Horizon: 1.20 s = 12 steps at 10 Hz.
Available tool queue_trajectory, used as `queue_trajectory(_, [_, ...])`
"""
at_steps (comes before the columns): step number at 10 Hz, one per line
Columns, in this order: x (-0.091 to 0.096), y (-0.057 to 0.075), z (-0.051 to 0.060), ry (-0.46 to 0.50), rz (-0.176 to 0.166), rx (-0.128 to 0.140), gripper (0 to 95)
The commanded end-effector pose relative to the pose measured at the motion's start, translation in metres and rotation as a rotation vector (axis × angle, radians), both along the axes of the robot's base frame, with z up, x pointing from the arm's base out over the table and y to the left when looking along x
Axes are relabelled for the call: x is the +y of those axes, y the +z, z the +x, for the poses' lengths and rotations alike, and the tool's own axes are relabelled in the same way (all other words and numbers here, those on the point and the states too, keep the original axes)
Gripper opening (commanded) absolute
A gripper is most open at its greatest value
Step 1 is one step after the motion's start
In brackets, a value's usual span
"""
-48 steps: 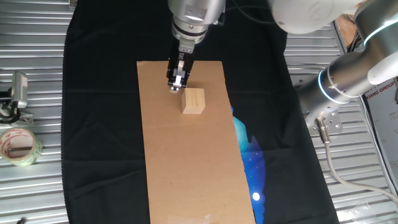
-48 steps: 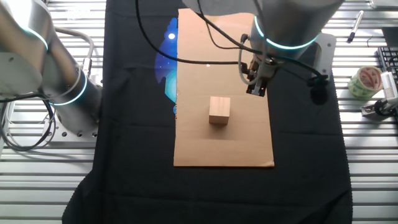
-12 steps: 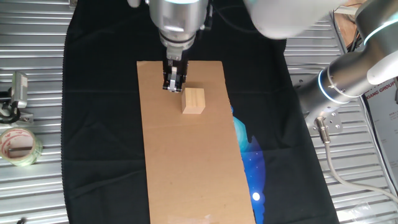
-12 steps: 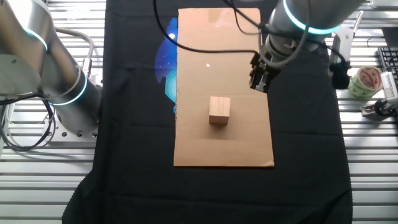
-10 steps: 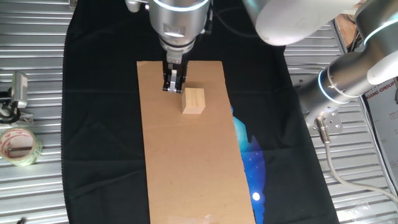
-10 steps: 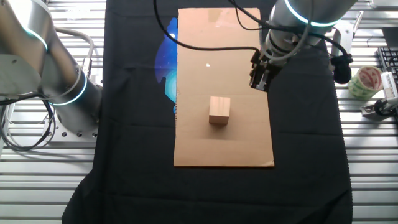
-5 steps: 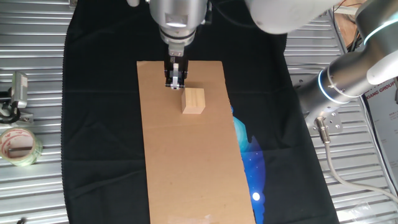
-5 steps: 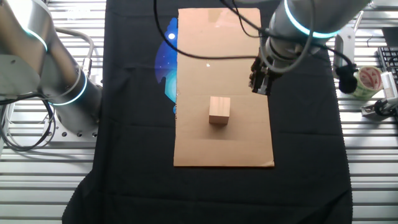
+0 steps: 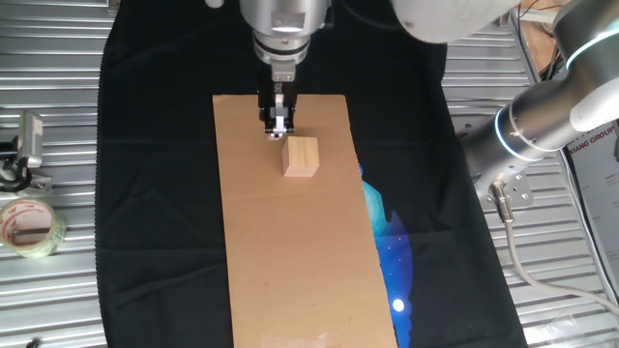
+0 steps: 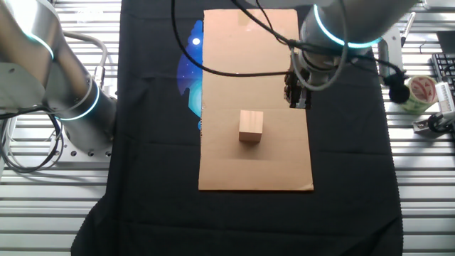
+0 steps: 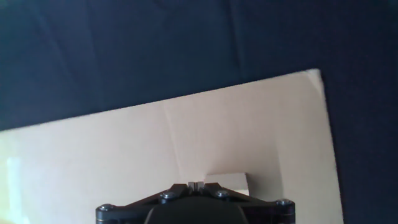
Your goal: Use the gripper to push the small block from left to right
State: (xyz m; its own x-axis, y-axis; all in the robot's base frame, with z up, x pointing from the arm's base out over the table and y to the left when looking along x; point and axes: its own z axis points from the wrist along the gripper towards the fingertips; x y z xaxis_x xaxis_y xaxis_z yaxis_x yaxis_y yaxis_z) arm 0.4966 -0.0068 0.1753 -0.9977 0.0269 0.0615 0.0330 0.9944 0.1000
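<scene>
The gripper (image 9: 280,130) hangs in the upper middle of one fixed view, its two fingers pressed together with nothing between them; in the hand view the closed tips (image 11: 196,184) meet at the bottom centre. Just below and right of the tips in that fixed view, the small block (image 9: 302,157) sits on the cardboard sheet (image 9: 290,251), near the gripper, though contact cannot be told. In the other fixed view the gripper (image 10: 296,99) shows upper right of the small block (image 10: 250,126), close to the sheet's right edge. In the hand view part of the block (image 11: 227,181) peeks out just right of the tips.

The risk, as I judge it, is an off-centre push: narrow tips striking near a corner would spin the cube rather than slide it. Tips carried too high could skim over its top, and a low pass could snag the cardboard and drag the sheet across the black cloth (image 9: 155,145).
</scene>
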Motion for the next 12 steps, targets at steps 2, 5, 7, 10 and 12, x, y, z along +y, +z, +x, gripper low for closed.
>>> queue_trajectory(2, [0.0,-0.001,-0.001,-0.054,-0.088,-0.113,0.0])
queue_trajectory(5, [-0.001,-0.001,-0.001,-0.081,-0.069,-0.083,0.0])
queue_trajectory(7, [-0.006,-0.001,-0.007,-0.067,-0.073,-0.071,0.0])
queue_trajectory(10, [-0.017,0.002,-0.016,-0.052,-0.062,-0.063,0.0])
queue_trajectory(12, [-0.022,0.002,-0.02,-0.045,-0.051,-0.066,0.0])
